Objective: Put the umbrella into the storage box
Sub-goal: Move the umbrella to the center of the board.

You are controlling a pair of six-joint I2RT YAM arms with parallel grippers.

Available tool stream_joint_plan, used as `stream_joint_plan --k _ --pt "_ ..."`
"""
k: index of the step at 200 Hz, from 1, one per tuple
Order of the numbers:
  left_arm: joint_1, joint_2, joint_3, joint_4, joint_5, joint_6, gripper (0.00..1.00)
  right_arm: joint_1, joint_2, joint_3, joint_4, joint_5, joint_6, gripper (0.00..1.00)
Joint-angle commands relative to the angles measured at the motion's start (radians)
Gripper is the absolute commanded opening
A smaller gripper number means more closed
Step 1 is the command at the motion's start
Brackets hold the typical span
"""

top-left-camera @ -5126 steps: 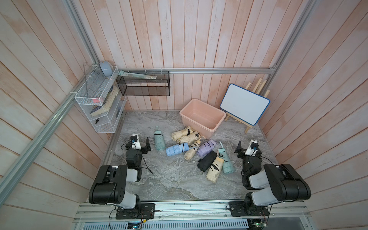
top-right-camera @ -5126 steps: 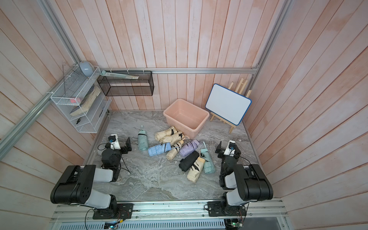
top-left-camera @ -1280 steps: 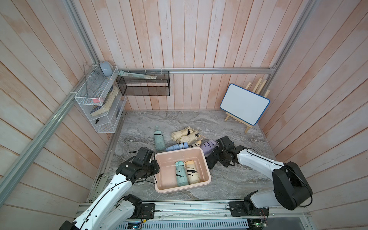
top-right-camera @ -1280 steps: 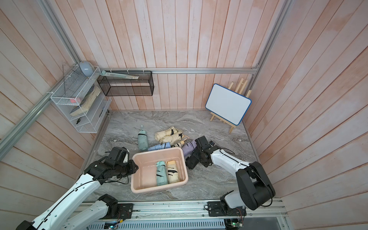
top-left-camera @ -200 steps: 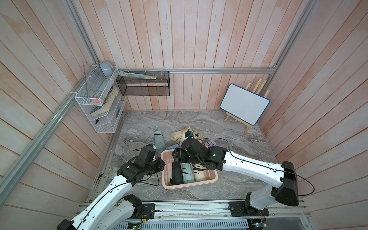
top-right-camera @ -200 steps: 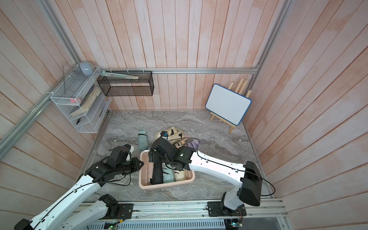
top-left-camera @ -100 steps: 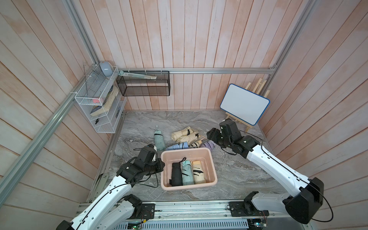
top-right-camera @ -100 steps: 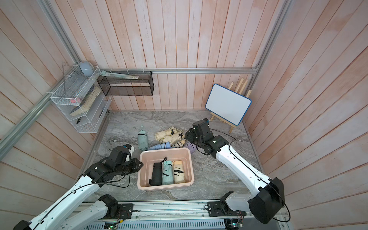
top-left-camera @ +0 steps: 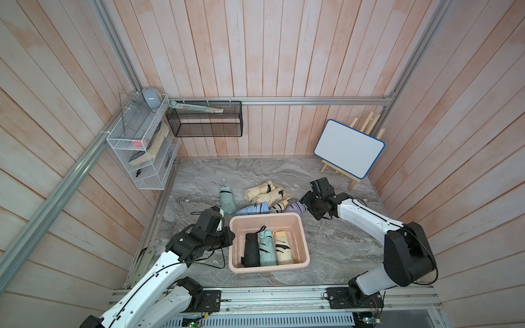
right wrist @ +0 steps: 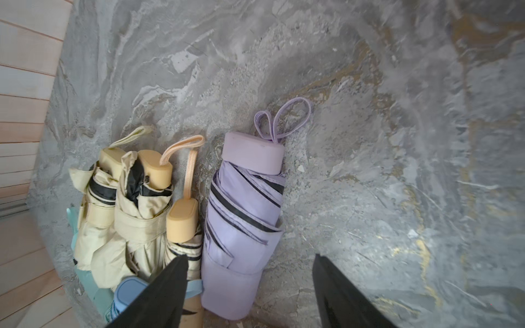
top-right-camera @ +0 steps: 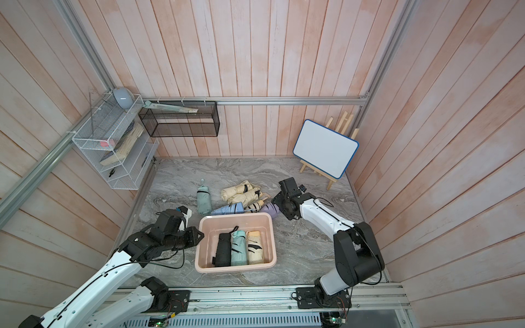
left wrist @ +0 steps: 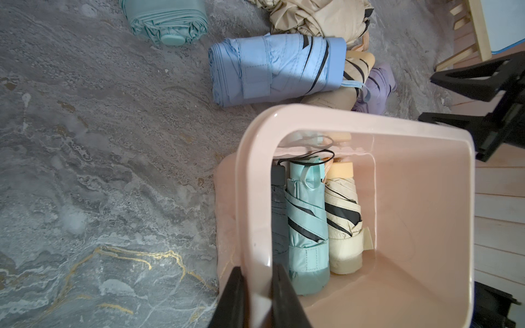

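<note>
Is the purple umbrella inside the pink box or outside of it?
Outside. The purple umbrella lies folded on the table, beyond the storage box, below the open right gripper.

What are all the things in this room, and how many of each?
storage box: one, pale pink, front middle of the table
black umbrella: one, black, in the box
mint umbrellas: two, mint green, one in the box, one on the table
cream umbrellas: four, cream, one in the box, three heaped behind it
light blue umbrella: one, light blue, behind the box
lilac umbrella: one, lilac, beside the heap
whiteboard: one, white with blue edge, on a wooden easel, back right
mesh basket: one, black, back wall
wire rack: one, white, left wall
table: one, grey marble, under everything
left gripper: one, black, shut on the box's rim
right gripper: one, black, open astride the lilac umbrella
</note>
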Motion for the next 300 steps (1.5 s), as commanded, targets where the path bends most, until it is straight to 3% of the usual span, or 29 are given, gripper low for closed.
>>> stream_joint_plan --k 1,73,133,188,229,266,300 --pt "-0.002 -0.004 -0.019 -0.036 0.01 0.048 0.0 -0.004 0.047 -0.009 0.094 -0.072 0.03 0.75" --pt "-0.003 -0.02 -0.038 -0.003 0.009 0.038 0.0 -0.003 0.188 -0.032 0.174 -0.171 0.046 0.7" --pt "-0.002 -0.022 -0.045 0.012 0.007 0.048 0.0 -0.01 0.228 -0.051 0.145 -0.171 -0.036 0.45" --pt "-0.002 -0.029 -0.044 0.01 0.014 0.056 0.0 -0.051 0.154 -0.089 0.038 -0.111 -0.214 0.39" --pt "-0.003 -0.037 -0.056 0.031 0.026 0.058 0.0 -0.156 0.046 -0.178 -0.06 -0.058 -0.382 0.39" --pt "-0.002 -0.035 -0.069 0.055 0.032 0.051 0.0 -0.218 -0.032 -0.179 -0.135 -0.02 -0.473 0.47" --pt "-0.002 -0.032 -0.073 0.069 0.028 0.043 0.0 -0.198 -0.043 -0.128 -0.186 0.006 -0.42 0.76"
